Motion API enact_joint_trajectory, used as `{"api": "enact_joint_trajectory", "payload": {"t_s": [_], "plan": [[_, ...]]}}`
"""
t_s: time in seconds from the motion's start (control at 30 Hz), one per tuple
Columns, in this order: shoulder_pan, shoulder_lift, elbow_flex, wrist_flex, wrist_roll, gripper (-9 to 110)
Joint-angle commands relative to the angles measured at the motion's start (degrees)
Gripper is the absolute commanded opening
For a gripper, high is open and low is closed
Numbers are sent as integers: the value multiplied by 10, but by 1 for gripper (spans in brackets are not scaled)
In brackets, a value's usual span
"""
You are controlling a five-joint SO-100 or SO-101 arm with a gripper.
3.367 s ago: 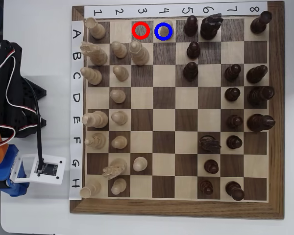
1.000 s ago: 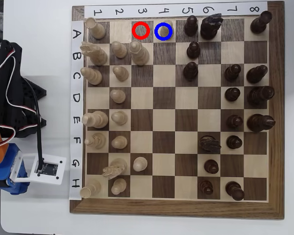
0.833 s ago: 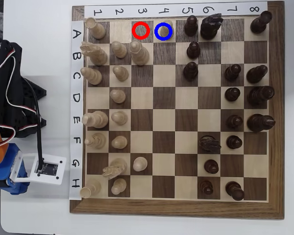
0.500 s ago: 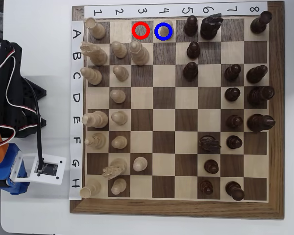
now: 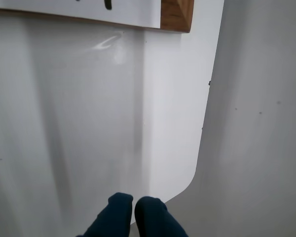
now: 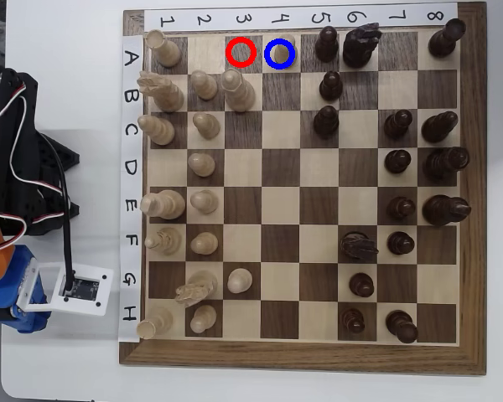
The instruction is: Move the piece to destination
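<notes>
Nothing has moved since the earlier overhead frames: every chess piece, both drawn rings and the arm sit where they were. In the overhead view the pawn (image 6: 282, 50) stands in the upper middle of the frame, its round pale head showing inside the blue ring (image 6: 280, 54), on the light square of row A, column 4. Just to its left, the red ring (image 6: 241, 53) marks the neighbouring dark square. Other pale pieces fill the left columns of the board (image 6: 302, 360) and dark pieces the right columns; one pale pawn (image 6: 239, 280) stands apart from them in the lower left part of the board. The arm (image 6: 17, 167), black with red and white wires, is folded at the left edge of the frame, off the board, with a white camera mount (image 6: 71, 289) below it. In the wrist view the gripper (image 5: 133, 210) enters from the bottom edge, its two dark blue fingertips (image 5: 119, 212) pressed together with nothing between them, above the bare white table (image 5: 89, 123). A wooden corner of the board (image 5: 176, 15) and its white paper strip (image 5: 64, 7) show along the top edge, well apart from the fingertips. The table's rounded corner curves through the lower right, with grey floor (image 5: 261, 148) beyond it.
</notes>
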Motion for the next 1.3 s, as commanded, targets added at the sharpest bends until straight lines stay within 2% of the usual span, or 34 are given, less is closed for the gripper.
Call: {"api": "enact_joint_trajectory", "payload": {"t_s": [0.0,1.27], "plan": [[9,33,1,6,11,0],[19,33,1,5,23,0]]}}
